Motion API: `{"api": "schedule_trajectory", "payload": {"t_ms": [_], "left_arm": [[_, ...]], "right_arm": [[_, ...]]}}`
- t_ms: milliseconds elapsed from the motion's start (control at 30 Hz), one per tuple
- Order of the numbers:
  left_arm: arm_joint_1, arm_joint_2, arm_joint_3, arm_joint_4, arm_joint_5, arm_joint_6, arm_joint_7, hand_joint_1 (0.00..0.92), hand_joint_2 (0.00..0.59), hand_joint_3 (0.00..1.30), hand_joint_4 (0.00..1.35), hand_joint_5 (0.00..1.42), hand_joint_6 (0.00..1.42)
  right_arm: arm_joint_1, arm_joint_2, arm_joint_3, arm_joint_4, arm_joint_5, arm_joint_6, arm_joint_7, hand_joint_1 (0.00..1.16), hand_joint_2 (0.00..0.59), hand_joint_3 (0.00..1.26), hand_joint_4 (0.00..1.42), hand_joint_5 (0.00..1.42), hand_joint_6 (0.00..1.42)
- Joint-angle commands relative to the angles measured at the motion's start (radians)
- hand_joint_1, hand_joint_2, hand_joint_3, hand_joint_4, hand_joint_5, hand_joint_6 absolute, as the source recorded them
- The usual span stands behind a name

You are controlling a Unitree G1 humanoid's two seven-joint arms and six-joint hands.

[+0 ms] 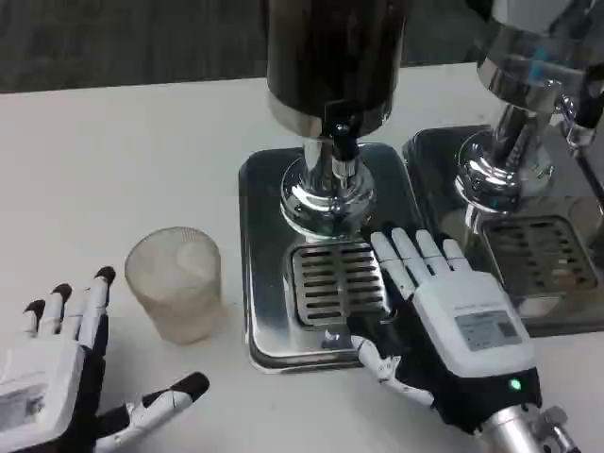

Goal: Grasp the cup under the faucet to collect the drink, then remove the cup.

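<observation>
The left hand point(47, 377) is lying low on the white table point(123, 142) at the near edge of the head view, its fingers spread apart and its thumb reaching out sideways toward the robot's right, with nothing in its grasp. Just to the right of those fingertips and about level with them, the cup point(176, 281), a translucent frosted tumbler, is standing upright on the bare table, apart from the hand and not touched by it. The right hand point(444, 316) is resting palm down with its fingers stretched forward and lying close side by side, holding nothing; its fingertips are reaching onto the near right part of the steel drip tray point(262, 245), just beside the slotted grate point(338, 281), while its thumb is pointing left along the tray's front lip. The cup is sitting to the left of this tray, outside it, well to the left of the right hand. Beyond the right fingertips, the chrome base of the drink dispenser point(328, 57) is rising from the tray, and its black faucet point(342, 143) is hanging over the grate. To the far right of that hand, a second dispenser point(528, 104) is standing on its own tray point(566, 311)
</observation>
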Motion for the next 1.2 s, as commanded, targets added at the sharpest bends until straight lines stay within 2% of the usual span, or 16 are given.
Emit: {"api": "schedule_trajectory", "payload": {"t_ms": [33, 333, 567, 900, 1067, 1200], "left_arm": [[-0.008, 0.008, 0.002, 0.01, -0.005, -0.008, 0.013, 0.0, 0.072, 0.0, 0.0, 0.0, 0.0], [-0.016, 0.02, 0.006, 0.013, -0.014, -0.022, 0.01, 0.0, 0.067, 0.0, 0.0, 0.0, 0.0], [-0.031, 0.038, 0.033, 0.006, -0.042, -0.052, 0.023, 0.0, 0.06, 0.0, 0.0, 0.0, 0.0], [-0.113, 0.031, 0.113, 0.059, -0.198, -0.156, 0.019, 0.0, 0.002, 0.0, 0.0, 0.0, 0.0], [-0.145, 0.036, 0.13, 0.136, -0.269, -0.247, 0.014, 0.0, 0.0, 0.0, 0.0, 0.0, 0.0], [-0.227, 0.043, 0.127, 0.384, -0.403, -0.463, -0.014, 0.0, 0.0, 0.0, 0.0, 0.0, 0.0]], "right_arm": [[-0.009, 0.011, -0.002, -0.005, 0.007, 0.01, 0.001, 0.17, 0.451, 0.01, 0.0, 0.0, 0.0], [0.011, 0.019, -0.003, -0.015, 0.003, 0.026, -0.004, 0.17, 0.455, 0.02, 0.0, 0.0, 0.0], [0.019, 0.039, -0.002, -0.008, 0.007, 0.034, -0.014, 0.17, 0.459, 0.02, 0.0, 0.0, 0.0], [0.019, 0.047, 0.01, -0.01, -0.006, 0.052, -0.001, 0.18, 0.46, 0.02, 0.0, 0.0, 0.0], [0.029, 0.056, 0.012, -0.012, -0.008, 0.07, -0.009, 0.18, 0.46, 0.02, 0.0, 0.0, 0.0], [0.033, 0.063, 0.015, -0.014, -0.011, 0.078, -0.014, 0.18, 0.46, 0.02, 0.0, 0.0, 0.0]]}}
